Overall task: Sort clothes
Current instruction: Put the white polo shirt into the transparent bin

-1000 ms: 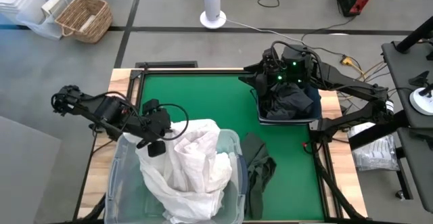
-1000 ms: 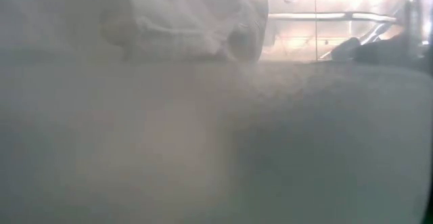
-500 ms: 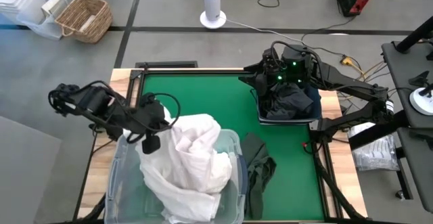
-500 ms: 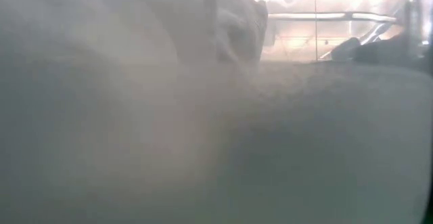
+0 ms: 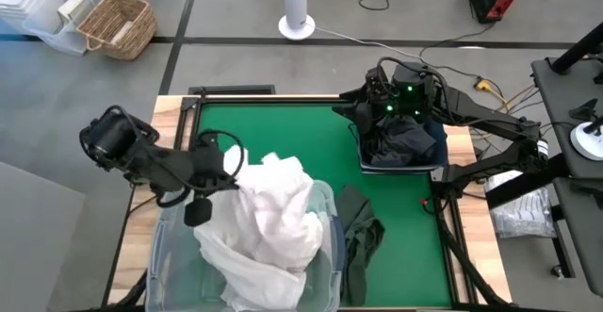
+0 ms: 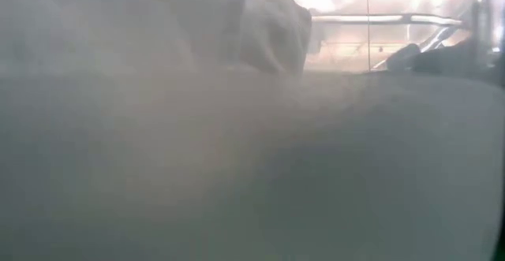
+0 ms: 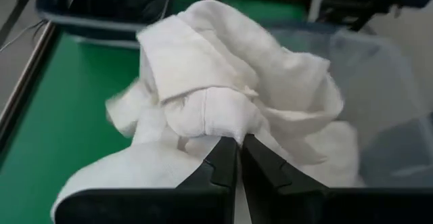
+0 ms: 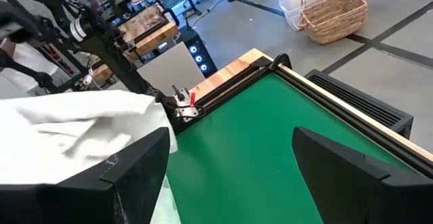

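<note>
Green matting covers the table [image 5: 283,138] seen from above; the left gripper [image 5: 229,164] sits at 9 o'clock of the white clothes [image 5: 268,222] heaped in the clear tub [image 5: 325,255]; an olive garment [image 5: 358,232] lies at the tub's 3 o'clock; dark clothes [image 5: 405,142] fill the blue bin [image 5: 361,152] under the right gripper [image 5: 388,95]. Low view: mostly blur. Left wrist view: fingers [image 7: 223,163] pinched together on the white fabric [image 7: 230,95]. Right wrist view: right gripper [image 8: 230,160] spread wide, empty.

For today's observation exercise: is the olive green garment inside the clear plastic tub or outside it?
Outside. The olive green garment lies crumpled on the green table mat, beside the clear plastic tub holding white clothes.
</note>
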### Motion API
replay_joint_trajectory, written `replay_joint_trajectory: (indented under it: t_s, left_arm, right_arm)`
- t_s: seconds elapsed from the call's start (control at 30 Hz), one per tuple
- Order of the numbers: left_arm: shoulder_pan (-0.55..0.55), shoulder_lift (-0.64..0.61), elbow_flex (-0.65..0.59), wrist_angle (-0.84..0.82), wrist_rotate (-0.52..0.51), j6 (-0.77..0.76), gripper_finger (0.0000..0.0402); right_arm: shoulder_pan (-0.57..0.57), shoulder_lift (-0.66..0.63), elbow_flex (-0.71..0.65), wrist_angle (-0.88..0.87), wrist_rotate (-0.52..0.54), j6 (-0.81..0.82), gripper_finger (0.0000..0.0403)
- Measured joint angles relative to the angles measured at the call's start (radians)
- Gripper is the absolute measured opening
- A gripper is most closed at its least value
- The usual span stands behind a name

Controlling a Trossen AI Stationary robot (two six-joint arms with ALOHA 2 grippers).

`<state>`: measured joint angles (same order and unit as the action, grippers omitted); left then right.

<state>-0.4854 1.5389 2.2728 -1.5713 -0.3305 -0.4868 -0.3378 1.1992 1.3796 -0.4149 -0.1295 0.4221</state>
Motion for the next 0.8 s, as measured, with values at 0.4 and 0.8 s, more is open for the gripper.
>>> replay_joint_trajectory:
  t_s: [0.4, 0.8]
  left_arm:
    - [-0.151, 0.021, 0.06, 0.017, 0.126, -0.087, 0.0]
    - [-0.304, 0.028, 0.057, 0.295, 0.23, -0.214, 0.0]
  right_arm:
    - [0.0, 0.0, 0.0, 0.0, 0.0, 0.007, 0.0307]
    - [0.0, 0.0, 0.0, 0.0, 0.0, 0.012, 0.0304]
